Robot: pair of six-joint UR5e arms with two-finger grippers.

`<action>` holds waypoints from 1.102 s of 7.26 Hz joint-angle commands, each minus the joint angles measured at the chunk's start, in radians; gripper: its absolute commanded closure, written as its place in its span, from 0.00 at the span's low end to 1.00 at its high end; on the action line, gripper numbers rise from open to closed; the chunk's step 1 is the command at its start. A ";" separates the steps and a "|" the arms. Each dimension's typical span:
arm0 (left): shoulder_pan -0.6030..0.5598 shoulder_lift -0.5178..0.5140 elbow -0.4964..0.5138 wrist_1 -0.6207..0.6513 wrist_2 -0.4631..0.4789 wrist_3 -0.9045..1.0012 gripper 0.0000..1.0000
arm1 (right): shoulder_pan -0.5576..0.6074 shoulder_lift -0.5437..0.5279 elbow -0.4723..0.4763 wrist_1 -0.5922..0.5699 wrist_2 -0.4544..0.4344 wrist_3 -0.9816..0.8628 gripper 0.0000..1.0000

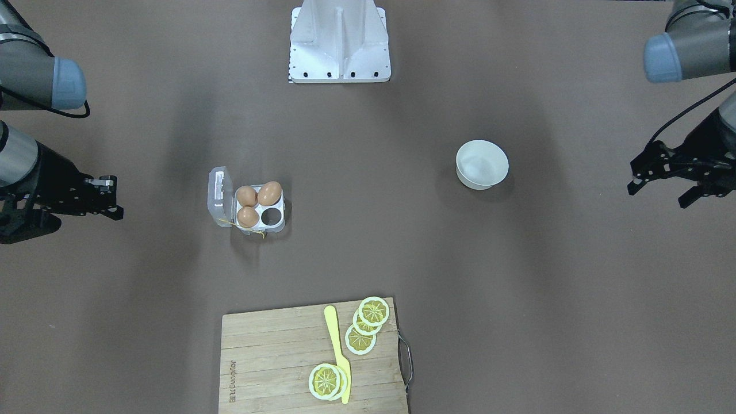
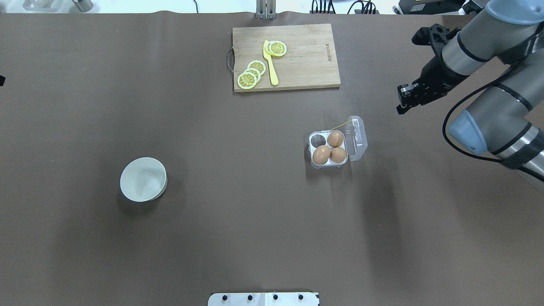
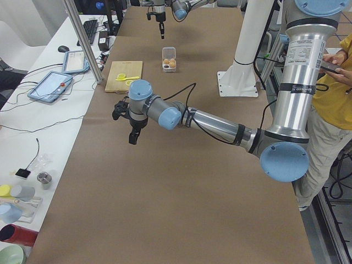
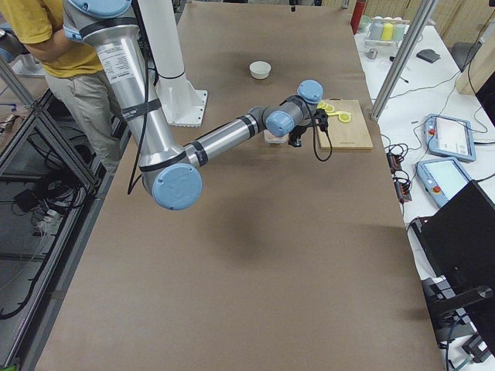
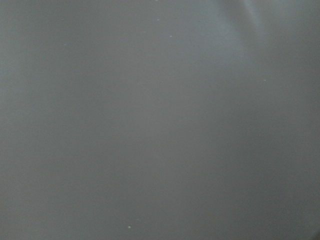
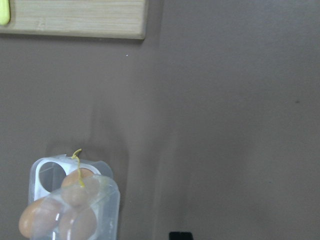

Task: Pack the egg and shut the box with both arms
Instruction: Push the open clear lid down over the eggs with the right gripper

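Three light-brown eggs are seated in the box, which stands on the worktop nearer the right arm's side. Its fourth cell is seen to be vacant. The clear lid is folded back beside the tray, so the box is not yet shut, and a yellow string trails from its edge. No loose egg is found anywhere on the worktop, and the white bowl, set well apart from the box on the left arm's side, appears to hold nothing. Packing is therefore judged to be done as far as the eggs in view allow, although it cannot be told whether a fourth egg was intended. The closing of the lid is judged to be the whole of what is left. Neither arm is engaged with it. The left end effector is held at the far edge beyond the bowl, its fingers spread apart and nothing between them. The right end effector is held well clear of the box, its fingers seemingly apart as well and likewise bare.
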 commanded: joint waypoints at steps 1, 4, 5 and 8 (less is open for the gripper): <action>-0.097 0.014 0.041 -0.001 -0.001 0.021 0.03 | -0.064 0.044 -0.060 0.043 -0.002 0.035 1.00; -0.203 0.014 0.074 0.010 0.000 0.051 0.03 | -0.121 0.079 -0.268 0.333 0.025 0.084 1.00; -0.226 0.014 0.080 0.010 0.000 0.057 0.03 | -0.147 0.086 -0.275 0.370 0.025 0.130 1.00; -0.246 0.029 0.079 0.012 0.000 0.083 0.03 | -0.150 0.168 -0.274 0.369 0.028 0.233 1.00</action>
